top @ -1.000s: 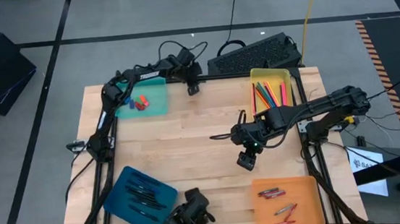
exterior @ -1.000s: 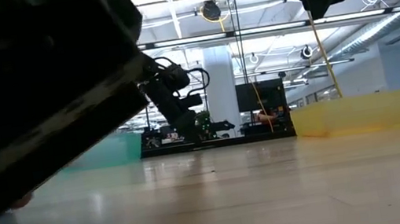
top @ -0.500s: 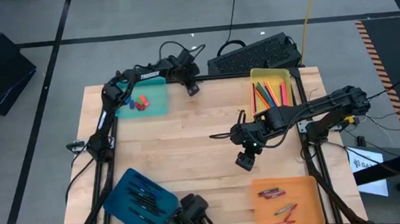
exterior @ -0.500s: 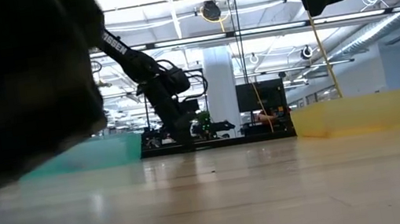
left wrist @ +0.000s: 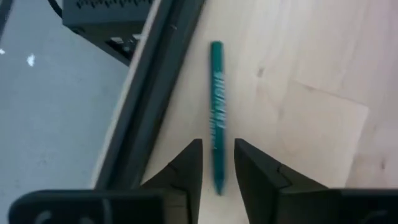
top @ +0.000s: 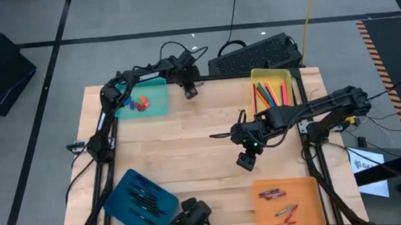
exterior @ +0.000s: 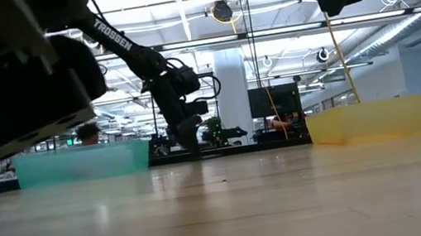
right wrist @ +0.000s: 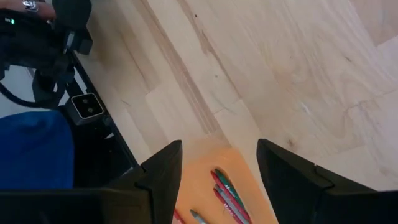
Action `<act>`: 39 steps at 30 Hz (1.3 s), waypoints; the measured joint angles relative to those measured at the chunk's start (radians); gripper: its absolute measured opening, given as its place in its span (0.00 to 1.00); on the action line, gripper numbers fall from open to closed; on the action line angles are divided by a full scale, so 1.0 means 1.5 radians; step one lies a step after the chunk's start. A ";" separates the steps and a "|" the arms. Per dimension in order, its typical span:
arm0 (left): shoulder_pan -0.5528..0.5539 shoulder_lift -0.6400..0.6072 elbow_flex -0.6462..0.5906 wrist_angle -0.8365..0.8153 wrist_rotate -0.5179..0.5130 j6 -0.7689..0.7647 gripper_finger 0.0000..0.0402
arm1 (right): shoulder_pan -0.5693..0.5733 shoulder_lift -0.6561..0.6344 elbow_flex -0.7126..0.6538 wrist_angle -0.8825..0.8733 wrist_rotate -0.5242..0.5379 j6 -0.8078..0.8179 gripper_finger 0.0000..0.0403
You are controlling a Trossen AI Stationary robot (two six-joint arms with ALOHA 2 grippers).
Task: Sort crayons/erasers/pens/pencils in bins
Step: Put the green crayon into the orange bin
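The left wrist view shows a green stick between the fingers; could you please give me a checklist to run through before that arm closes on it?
1. Left end effector open: ok, its fingers stand apart.
2. Green pencil lined up: ok, its near end lies in the gap.
3. Low enough to grip: cannot tell.
4. Room beside the dark rail at the table edge: ok, the pencil lies apart from it on the wood.
5. Right end effector out of the way: ok, open and empty over mid-table.
6. Yellow bin ready: ok, it holds the other pencils, with bare floor left.
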 joint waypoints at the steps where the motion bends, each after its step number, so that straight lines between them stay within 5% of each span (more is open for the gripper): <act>1: -0.001 0.000 0.000 -0.005 0.000 -0.003 0.24 | 0.000 0.000 0.000 -0.001 0.000 0.000 0.50; 15: -0.003 0.021 0.002 -0.023 0.007 -0.066 0.24 | 0.000 0.000 0.000 0.000 0.000 0.000 0.50; 24: -0.003 0.023 0.002 -0.027 0.002 -0.083 0.04 | -0.014 0.000 0.016 -0.008 -0.024 -0.034 0.50; 31: -0.018 -0.012 -0.005 -0.058 -0.045 -0.090 0.03 | -0.013 0.000 0.064 -0.014 0.134 -0.204 0.50; 39: -0.050 -0.140 -0.003 -0.097 -0.010 -0.095 0.05 | -0.022 -0.001 0.080 -0.004 0.389 -0.448 0.50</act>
